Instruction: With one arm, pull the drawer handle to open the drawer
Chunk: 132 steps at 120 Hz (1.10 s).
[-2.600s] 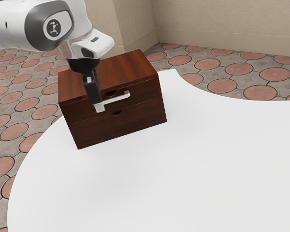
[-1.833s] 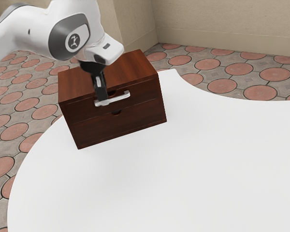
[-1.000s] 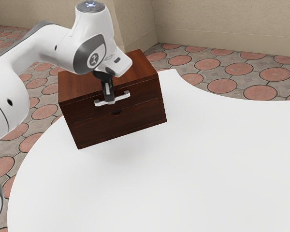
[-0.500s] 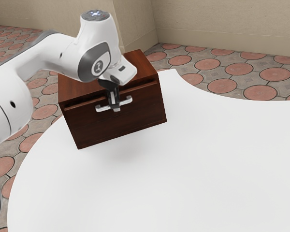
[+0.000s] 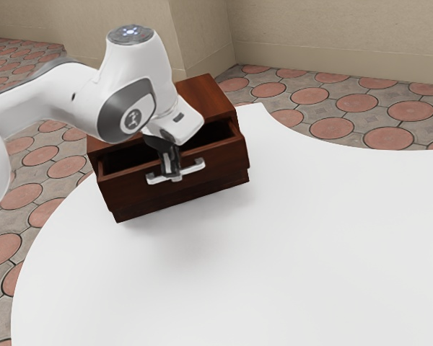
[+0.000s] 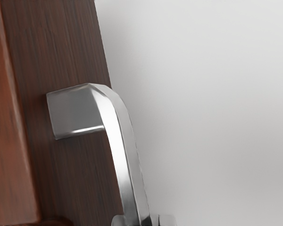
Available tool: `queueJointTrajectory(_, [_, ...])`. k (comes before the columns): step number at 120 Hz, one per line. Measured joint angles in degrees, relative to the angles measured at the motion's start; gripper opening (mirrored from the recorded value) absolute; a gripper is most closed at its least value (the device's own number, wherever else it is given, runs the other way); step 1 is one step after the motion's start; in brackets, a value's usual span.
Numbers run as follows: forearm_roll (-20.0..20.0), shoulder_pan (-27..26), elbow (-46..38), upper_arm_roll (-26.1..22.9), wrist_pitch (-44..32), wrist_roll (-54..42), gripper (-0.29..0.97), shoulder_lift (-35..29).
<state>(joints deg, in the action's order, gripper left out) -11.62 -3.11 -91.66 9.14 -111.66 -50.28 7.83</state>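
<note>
A dark wooden cabinet (image 5: pixel 209 94) stands at the back left of the white table (image 5: pixel 274 252). Its top drawer (image 5: pixel 216 153) is pulled out some way toward the table's front, with a dark gap behind its front panel. A silver handle (image 5: pixel 191 169) runs across the drawer front. My black gripper (image 5: pixel 171 170) reaches down from above and is shut on the handle near its middle. In the wrist view the silver handle (image 6: pixel 118 141) stands off the brown drawer front (image 6: pixel 61 56), close under my hand.
The white table spreads wide in front of and to the exterior view's right of the cabinet. My white arm (image 5: pixel 94 94) crosses above the cabinet's left part. A tiled floor (image 5: pixel 346 101) and beige walls lie behind.
My gripper came down onto the handle, shut on it, and moved toward the table's front. The top drawer slid out with it, from shut to partly open.
</note>
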Motion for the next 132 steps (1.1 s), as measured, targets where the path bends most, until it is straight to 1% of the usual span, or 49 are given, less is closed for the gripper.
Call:
queueJointTrajectory(41, [-0.13, -3.46, -7.27, 0.13, -0.81, 2.79, -0.06, -5.75])
queueJointTrajectory(77, [-0.2, -5.56, -10.0, 0.73, -0.96, 4.92, -0.06, -7.74])
queueJointTrajectory(85, [-0.18, -5.35, -10.11, 0.48, -0.96, 5.3, -0.05, -7.79])
queueJointTrajectory(97, [-0.06, -4.99, -10.1, 0.09, -0.88, 5.75, -0.02, -7.86])
queueJointTrajectory(132, [0.68, -5.73, -9.95, 0.1, -0.61, 6.56, 0.16, -8.43])
